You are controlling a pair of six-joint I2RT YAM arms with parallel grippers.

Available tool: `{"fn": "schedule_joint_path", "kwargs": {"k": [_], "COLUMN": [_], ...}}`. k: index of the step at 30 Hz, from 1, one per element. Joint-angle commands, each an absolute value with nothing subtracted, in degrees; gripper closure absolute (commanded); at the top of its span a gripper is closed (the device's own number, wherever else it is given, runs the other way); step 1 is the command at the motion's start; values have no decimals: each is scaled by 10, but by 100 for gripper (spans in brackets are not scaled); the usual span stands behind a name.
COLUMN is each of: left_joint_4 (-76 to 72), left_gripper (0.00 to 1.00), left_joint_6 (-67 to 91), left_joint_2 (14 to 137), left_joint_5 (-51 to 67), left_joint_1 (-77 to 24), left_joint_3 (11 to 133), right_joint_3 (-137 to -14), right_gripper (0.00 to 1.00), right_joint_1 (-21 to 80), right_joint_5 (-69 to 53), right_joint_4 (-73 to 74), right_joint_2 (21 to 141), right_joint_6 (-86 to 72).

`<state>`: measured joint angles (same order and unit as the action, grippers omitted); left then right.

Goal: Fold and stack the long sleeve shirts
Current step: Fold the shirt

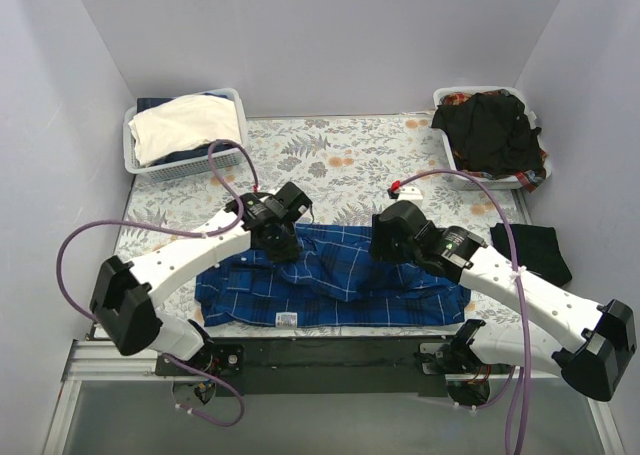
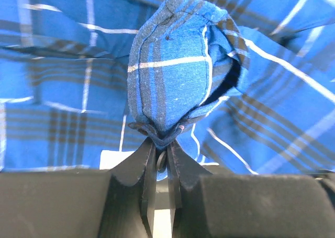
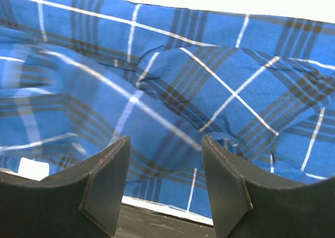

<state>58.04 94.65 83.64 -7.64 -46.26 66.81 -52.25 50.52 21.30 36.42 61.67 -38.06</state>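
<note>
From above, the plaid shirt (image 1: 340, 293) lay spread along the near edge of the tabletop (image 1: 340, 165), rumpled in the middle, with its small white label (image 1: 287, 318) at the near hem. Your left fingers (image 1: 280, 243) sat a little left of its middle and your right fingers (image 1: 392, 241) a little right of it. A black cloth (image 1: 531, 252) lay on the tabletop to the right, and more dark cloth filled the right basket (image 1: 452, 97).

At the left wrist, your fingers (image 2: 149, 157) were pressed together on a puckered bunch of the plaid shirt (image 2: 172, 65).

At the right wrist, your fingers (image 3: 111, 165) stood spread over the plaid shirt (image 3: 209, 91), holding nothing; whether they touched it could not be told.

The cloth looked light, thin and limp. It would sag and drag from any single pinch, so you were better off taking it at a seam or hem with both sets of fingers well apart.
</note>
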Motion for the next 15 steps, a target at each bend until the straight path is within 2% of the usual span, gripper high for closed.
{"fn": "schedule_joint_path", "kwargs": {"k": [1, 8, 15], "left_joint_4": [697, 734, 716], "left_gripper": [100, 100, 100], "left_joint_6": [994, 1057, 1040], "left_joint_2": [754, 656, 591], "left_joint_5": [-164, -228, -271], "left_joint_1": [-464, -464, -465], "left_joint_3": [704, 691, 729], "right_joint_3": [-512, -504, -507], "right_gripper": [36, 37, 39], "right_joint_1": [483, 435, 403], "right_joint_5": [234, 243, 213], "right_joint_4": [383, 391, 365], "right_joint_2": [599, 613, 699], "right_joint_6": [-408, -419, -403]}}
